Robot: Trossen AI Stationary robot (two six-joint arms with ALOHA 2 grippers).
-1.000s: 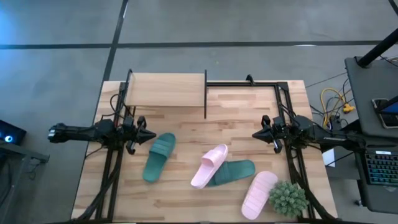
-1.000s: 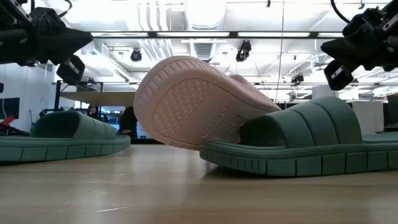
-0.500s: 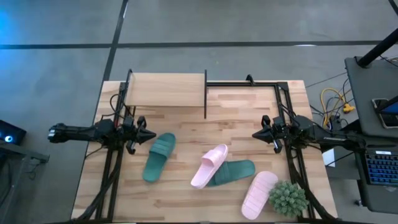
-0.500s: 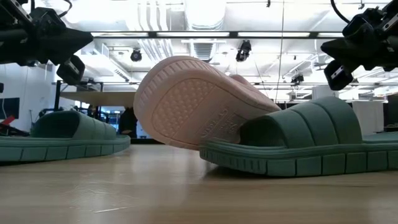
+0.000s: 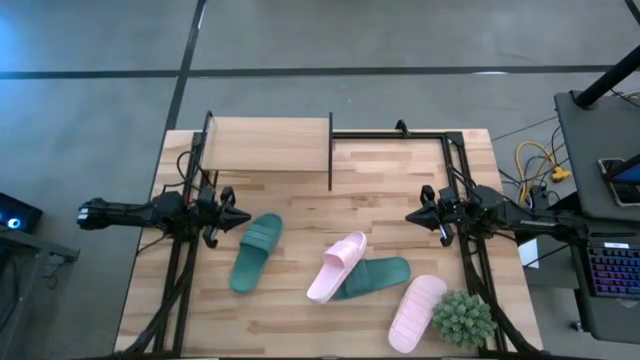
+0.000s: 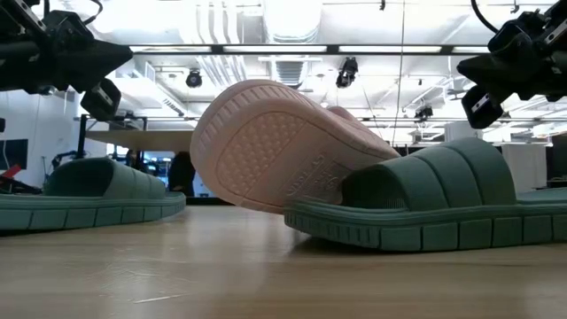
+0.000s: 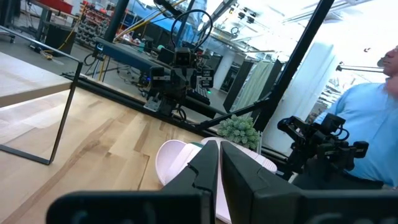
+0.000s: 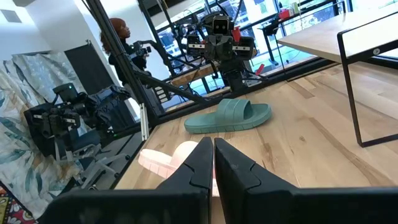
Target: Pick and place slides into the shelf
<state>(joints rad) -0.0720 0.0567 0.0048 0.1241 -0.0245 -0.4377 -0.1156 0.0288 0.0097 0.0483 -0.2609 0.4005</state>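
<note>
Four slides lie on the table. One teal slide point(image 5: 256, 251) lies flat near the left arm. A pink slide point(image 5: 336, 266) leans with its heel end on the second teal slide point(image 5: 375, 275). The other pink slide point(image 5: 417, 311) lies flat by the near right corner. The shelf point(image 5: 268, 145) stands at the far left of the table. My left gripper point(image 5: 246, 217) hovers shut above the table, just left of the first teal slide. My right gripper point(image 5: 408, 216) hovers shut over the right side, pointing toward the table's middle.
A spiky green potted plant point(image 5: 463, 319) stands at the near right corner, beside the pink slide. A black metal frame point(image 5: 400, 134) runs along the far right edge. Bare wood shows between the two grippers in front of the shelf. A person point(image 7: 367, 118) stands beyond the table.
</note>
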